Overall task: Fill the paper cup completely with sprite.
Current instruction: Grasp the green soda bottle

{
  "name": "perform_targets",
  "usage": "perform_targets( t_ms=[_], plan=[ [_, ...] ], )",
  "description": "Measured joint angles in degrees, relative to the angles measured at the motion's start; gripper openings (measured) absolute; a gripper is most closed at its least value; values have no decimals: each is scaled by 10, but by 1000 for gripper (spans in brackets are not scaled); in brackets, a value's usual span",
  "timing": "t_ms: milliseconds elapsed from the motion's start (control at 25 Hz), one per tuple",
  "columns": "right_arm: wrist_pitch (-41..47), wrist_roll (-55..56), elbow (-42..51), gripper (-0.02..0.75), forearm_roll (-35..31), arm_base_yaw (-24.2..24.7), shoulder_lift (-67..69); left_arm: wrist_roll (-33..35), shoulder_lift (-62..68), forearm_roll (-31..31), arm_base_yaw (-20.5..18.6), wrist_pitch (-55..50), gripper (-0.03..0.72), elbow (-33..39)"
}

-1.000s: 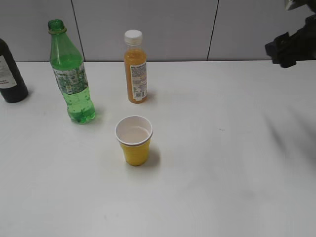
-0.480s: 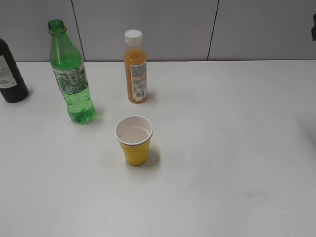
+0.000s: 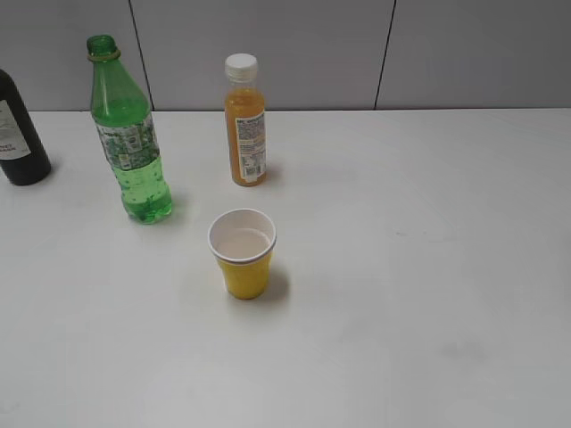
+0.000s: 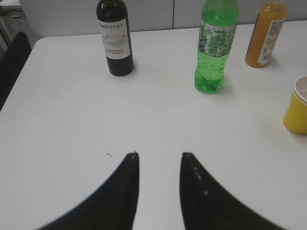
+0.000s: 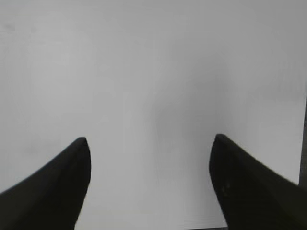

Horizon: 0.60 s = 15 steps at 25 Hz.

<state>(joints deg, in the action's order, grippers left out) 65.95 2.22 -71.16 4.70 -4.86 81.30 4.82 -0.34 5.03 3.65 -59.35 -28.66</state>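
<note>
The yellow paper cup (image 3: pixel 243 252) stands upright mid-table with some pale liquid in it; it also shows at the right edge of the left wrist view (image 4: pixel 297 105). The green sprite bottle (image 3: pixel 130 134) stands capped, upright, to the cup's back left, partly full; it shows in the left wrist view too (image 4: pixel 215 45). My left gripper (image 4: pixel 159 154) is partly open and empty, well above bare table well short of the bottles. My right gripper (image 5: pixel 150 139) is wide open and empty over bare white surface. Neither gripper shows in the exterior view.
An orange juice bottle (image 3: pixel 244 120) with a white cap stands behind the cup, also in the left wrist view (image 4: pixel 265 33). A dark bottle (image 3: pixel 20 129) with a white label stands at the far left, also in the left wrist view (image 4: pixel 114 38). The white table (image 3: pixel 401 267) meets a grey wall.
My right arm, seen at the upper right edge a second ago, has drawn out of the exterior view. The bottles and cup have not moved.
</note>
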Motion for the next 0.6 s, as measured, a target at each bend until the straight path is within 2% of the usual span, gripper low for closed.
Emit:
perform_targets(
  t_ms=[240, 600],
  plan=[
    [-20, -12, 100, 594, -40, 0, -153, 0, 0, 0, 0, 0, 236, 0],
    [-107, -13, 339, 594, -47, 0, -425, 0, 0, 0, 0, 0, 236, 0]
  ],
)
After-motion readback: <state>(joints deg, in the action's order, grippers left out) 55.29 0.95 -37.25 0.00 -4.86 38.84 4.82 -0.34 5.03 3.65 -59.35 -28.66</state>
